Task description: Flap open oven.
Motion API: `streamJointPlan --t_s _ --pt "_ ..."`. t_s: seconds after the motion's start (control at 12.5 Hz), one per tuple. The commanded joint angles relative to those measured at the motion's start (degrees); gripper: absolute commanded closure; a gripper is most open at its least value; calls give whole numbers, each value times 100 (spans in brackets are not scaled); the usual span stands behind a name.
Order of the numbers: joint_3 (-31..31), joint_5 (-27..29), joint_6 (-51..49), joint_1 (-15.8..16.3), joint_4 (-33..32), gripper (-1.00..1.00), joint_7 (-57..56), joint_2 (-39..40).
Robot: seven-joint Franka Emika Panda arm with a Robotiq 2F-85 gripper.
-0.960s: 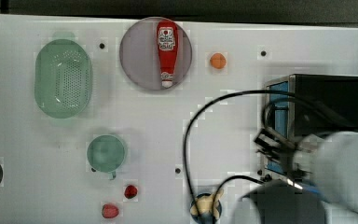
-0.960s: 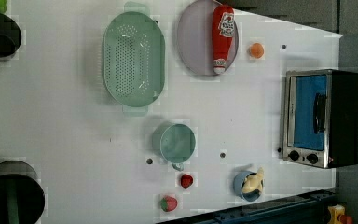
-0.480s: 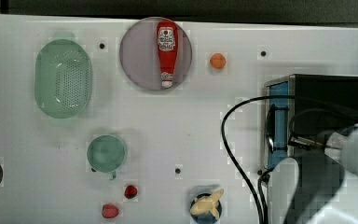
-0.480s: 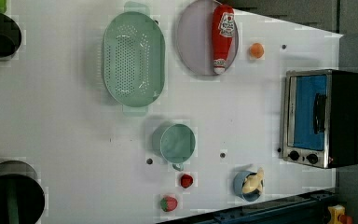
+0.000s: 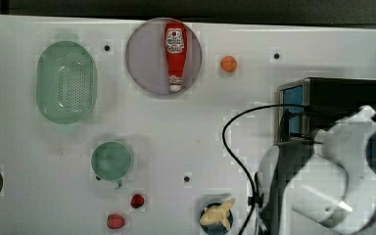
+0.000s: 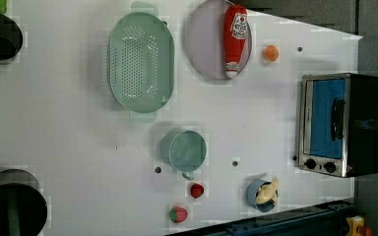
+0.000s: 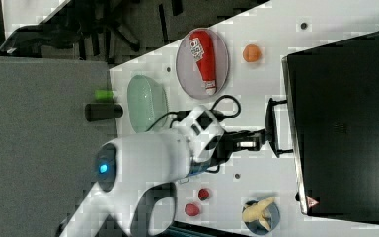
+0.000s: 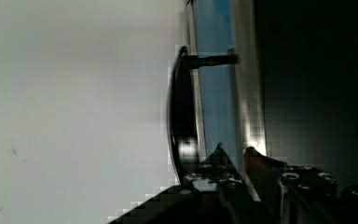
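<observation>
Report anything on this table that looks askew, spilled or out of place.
Nothing is spilled or damaged. The one oddity: the ketchup bottle lies on its side across the plate rather than standing. The oven sits square, door shut.

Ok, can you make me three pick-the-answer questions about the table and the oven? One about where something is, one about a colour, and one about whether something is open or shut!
1. Where does the ketchup bottle lie?
A. on the round plate
B. in the green colander
C. on top of the oven

2. What colour is the colander?
A. red
B. pale green
C. black

3. How is the oven door?
A. hanging wide open
B. taken off
C. shut

Answers: 1 A, the top view shows the bottle lying on the plate. 2 B, its holed bowl is pale green. 3 C, in the left view the glass door sits flat in the silver frame.
</observation>
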Motion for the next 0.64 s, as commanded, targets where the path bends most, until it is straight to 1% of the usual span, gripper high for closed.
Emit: streamJointPlan --t_s 0.08,0.24,0.64 --pt "-24 -79 692 54 -309 65 -288 41" --pt "-25 -82 929 54 -415 65 -288 209" --pt "4 -88 997 71 -418 65 -274 569"
